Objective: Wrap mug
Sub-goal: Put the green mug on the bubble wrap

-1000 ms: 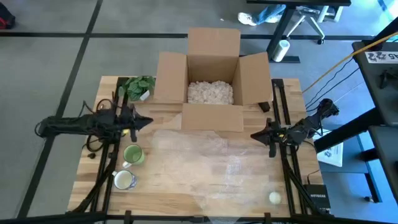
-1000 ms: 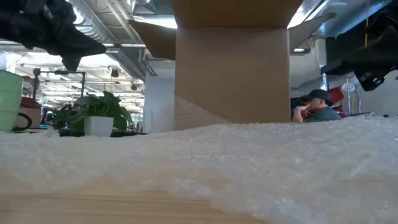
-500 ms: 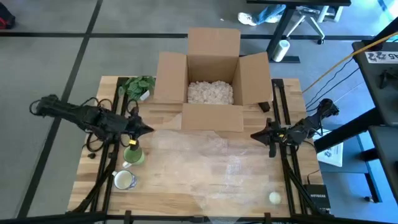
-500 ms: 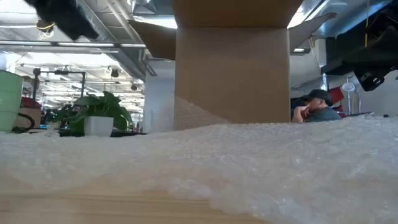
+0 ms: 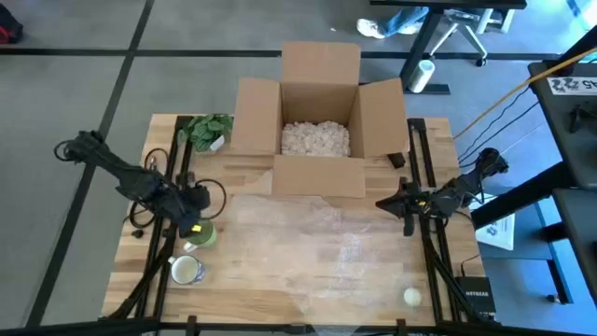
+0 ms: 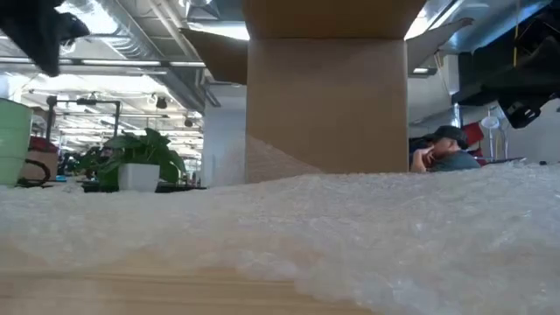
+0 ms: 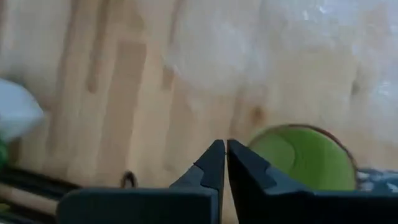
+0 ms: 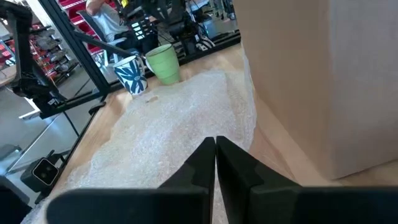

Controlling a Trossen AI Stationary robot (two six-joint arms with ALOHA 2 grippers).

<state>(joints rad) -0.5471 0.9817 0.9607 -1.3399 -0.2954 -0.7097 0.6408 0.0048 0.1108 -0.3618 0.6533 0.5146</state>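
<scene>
left gripper (image 5: 194, 220) pressed closed and empty above the green mug (image 5: 201, 233), well left of the cardboard box (image 5: 320, 121).

two mugs stand in front of and to the left of the box: the green mug, and a white patterned mug (image 5: 187, 271) just nearer the table's front edge. one box, flaps open, holds pale packing fill (image 5: 315, 137). one sheet of bubble wrap (image 5: 326, 238) lies flat in front of the box, its left edge near the green mug. one potted plant (image 5: 207, 130) sits just left of the box, at the back edge of the table (image 5: 252, 289). one small pale round object (image 5: 411, 297) lies near the front right corner. the right gripper (image 5: 381, 204), fingers together and holding nothing, hovers to the right of the box's front flap, over the wrap's right edge. bare wood shows in front of the wrap. in the low view, one person (image 6: 443, 149) sits beyond the box.
</scene>
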